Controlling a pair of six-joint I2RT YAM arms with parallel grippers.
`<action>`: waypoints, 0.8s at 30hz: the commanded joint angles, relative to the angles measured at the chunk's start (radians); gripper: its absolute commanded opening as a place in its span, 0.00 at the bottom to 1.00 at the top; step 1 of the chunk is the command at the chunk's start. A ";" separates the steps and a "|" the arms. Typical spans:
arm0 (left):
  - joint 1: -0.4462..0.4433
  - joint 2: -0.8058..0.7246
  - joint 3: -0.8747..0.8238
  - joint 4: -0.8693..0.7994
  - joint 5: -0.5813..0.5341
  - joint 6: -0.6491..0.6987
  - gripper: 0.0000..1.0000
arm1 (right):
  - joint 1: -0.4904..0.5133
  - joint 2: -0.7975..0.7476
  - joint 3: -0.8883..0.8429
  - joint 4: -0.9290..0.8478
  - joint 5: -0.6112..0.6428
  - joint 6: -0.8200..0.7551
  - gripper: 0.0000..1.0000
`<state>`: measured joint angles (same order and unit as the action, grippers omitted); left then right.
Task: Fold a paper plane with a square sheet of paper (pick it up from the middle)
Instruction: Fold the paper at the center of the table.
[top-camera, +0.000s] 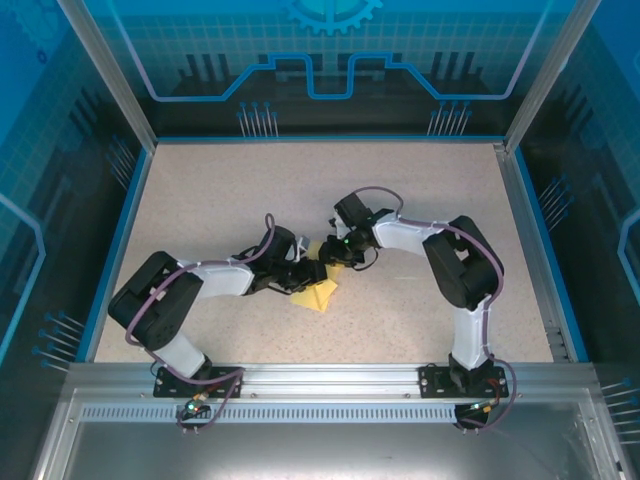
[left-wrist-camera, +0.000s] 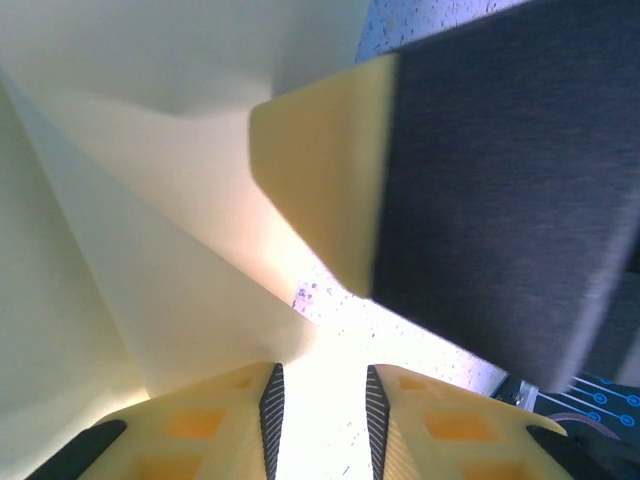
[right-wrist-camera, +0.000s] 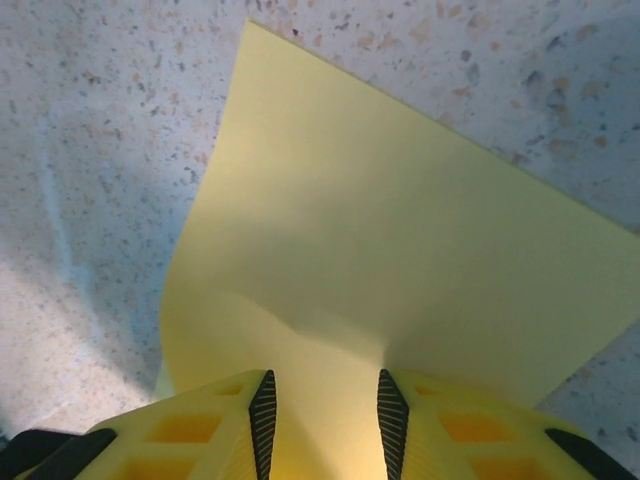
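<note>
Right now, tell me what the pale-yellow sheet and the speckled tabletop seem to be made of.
Pale-yellow square sheet: thin matte paper, by the look; it curls softly and shows no gloss.
Speckled off-white tabletop: probably hard laminate or stone-look composite, matte, with fine dark and tan flecks; which, I cannot tell.

White-and-black arms (top-camera: 215, 277) carry purple cables (top-camera: 375, 192), with yellow fingers (right-wrist-camera: 470, 430) (black ribbed pads (right-wrist-camera: 262, 420)).

On one speckled table (top-camera: 250, 190): one square sheet of paper (top-camera: 318, 293), two robot arms, left arm (top-camera: 180, 295) and right arm (top-camera: 460, 265), and two grippers, left gripper (left-wrist-camera: 320, 385) and right gripper (right-wrist-camera: 323, 390).
</note>
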<state>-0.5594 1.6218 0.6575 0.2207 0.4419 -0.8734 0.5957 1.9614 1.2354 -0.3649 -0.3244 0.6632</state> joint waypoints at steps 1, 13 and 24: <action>-0.004 0.004 -0.001 -0.006 -0.017 0.014 0.30 | -0.025 -0.086 -0.014 0.004 -0.055 0.003 0.37; -0.005 -0.010 -0.001 -0.041 -0.061 0.012 0.25 | -0.047 -0.253 -0.252 0.017 -0.147 -0.080 0.36; -0.004 -0.011 -0.001 -0.053 -0.071 0.011 0.22 | -0.010 -0.201 -0.256 0.046 -0.163 -0.082 0.34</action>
<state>-0.5594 1.6215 0.6575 0.1883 0.3851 -0.8734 0.5716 1.7329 0.9760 -0.3351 -0.4561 0.5941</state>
